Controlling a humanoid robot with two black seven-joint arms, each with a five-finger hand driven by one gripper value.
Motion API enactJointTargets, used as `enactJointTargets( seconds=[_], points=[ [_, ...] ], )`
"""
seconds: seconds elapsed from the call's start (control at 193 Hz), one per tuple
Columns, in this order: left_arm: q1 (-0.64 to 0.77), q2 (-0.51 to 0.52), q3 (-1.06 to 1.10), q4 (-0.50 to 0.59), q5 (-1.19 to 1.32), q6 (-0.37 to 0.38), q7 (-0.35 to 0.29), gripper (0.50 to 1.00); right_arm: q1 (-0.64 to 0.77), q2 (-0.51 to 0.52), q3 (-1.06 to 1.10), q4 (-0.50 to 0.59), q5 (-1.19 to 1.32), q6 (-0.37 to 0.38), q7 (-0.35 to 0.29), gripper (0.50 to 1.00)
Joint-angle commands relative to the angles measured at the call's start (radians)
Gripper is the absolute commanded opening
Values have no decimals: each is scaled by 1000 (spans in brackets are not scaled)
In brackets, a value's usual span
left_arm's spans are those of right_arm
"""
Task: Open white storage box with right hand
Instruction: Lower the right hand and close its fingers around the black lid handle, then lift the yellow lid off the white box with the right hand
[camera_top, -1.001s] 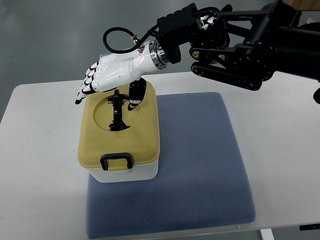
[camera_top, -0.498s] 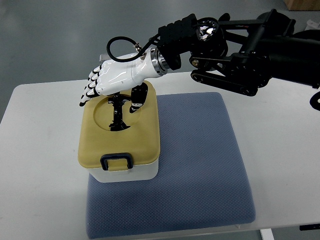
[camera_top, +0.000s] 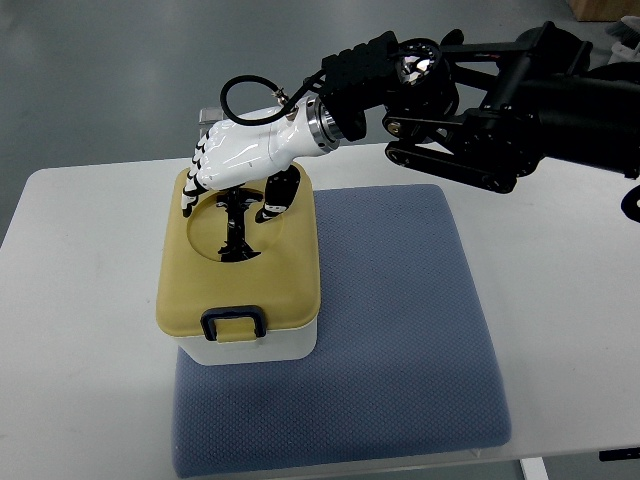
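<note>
The right hand (camera_top: 240, 160) is being held over the yellow lid (camera_top: 240, 262) of the white storage box (camera_top: 250, 345), fingers curling down toward the black handle (camera_top: 235, 225) in the lid's round recess; whether anything is being gripped cannot be told. The handle should be enclosed fully before any lifting is attempted. The box is sitting at the blue mat's (camera_top: 400, 330) 9 o'clock edge, on a white table (camera_top: 80, 350); grey floor is showing at 12 o'clock.

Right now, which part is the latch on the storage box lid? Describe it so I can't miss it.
On the white table, a blue-grey mat carries the white storage box with its tan lid. The dark blue loop-shaped latch sits at the lid's near edge, opposite the right hand above the lid's far end.
</note>
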Motion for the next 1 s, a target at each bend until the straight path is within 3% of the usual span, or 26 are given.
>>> enactJointTargets(
  seconds=[0.0,0.145,0.306,0.783,0.995],
  points=[
    [0,0,0,1,0,0,0,1000,-2,2,-1,0,0,0,1,668],
    [0,0,0,1,0,0,0,1000,-9,2,-1,0,0,0,1,609],
    [0,0,0,1,0,0,0,1000,-9,0,1,0,0,0,4,500],
    [0,0,0,-1,0,0,0,1000,15,-15,18,3,13,-38,30,500],
    [0,0,0,0,0,0,0,1000,72,-90,85,8,32,-29,30,500]
  ],
)
